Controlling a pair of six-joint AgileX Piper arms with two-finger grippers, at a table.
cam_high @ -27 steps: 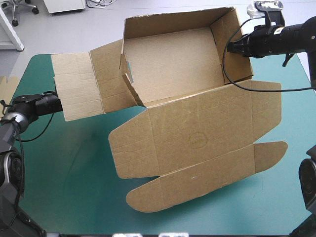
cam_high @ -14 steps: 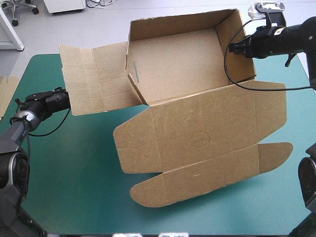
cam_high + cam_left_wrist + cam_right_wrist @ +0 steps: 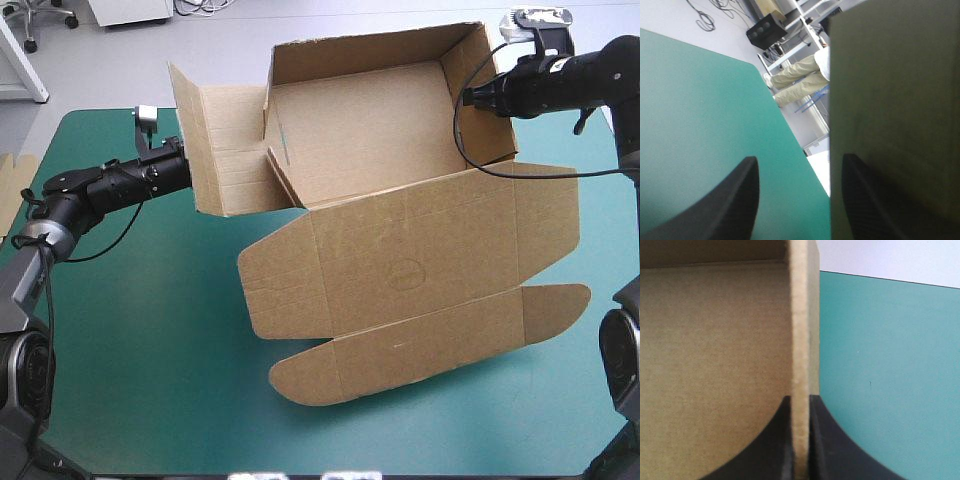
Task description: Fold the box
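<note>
The left arm (image 3: pixel 100 188) is stretched in from the desk's (image 3: pixel 150 350) left side, nearly level, pointed toward the right. The fingers of the left claw (image 3: pixel 799 160) are held well apart. The right arm (image 3: pixel 570 78) is slanted down near the far edge; the right claw (image 3: pixel 800 397) is clamped, fingers all but touching, on the box (image 3: pixel 715 340) wall.

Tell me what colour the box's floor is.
Plain brown: the box floor shows best in the high view.

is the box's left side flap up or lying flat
Up, not tucked: the left flap of the box stands tilted off the table, the open left gripper at its outer face.
</note>
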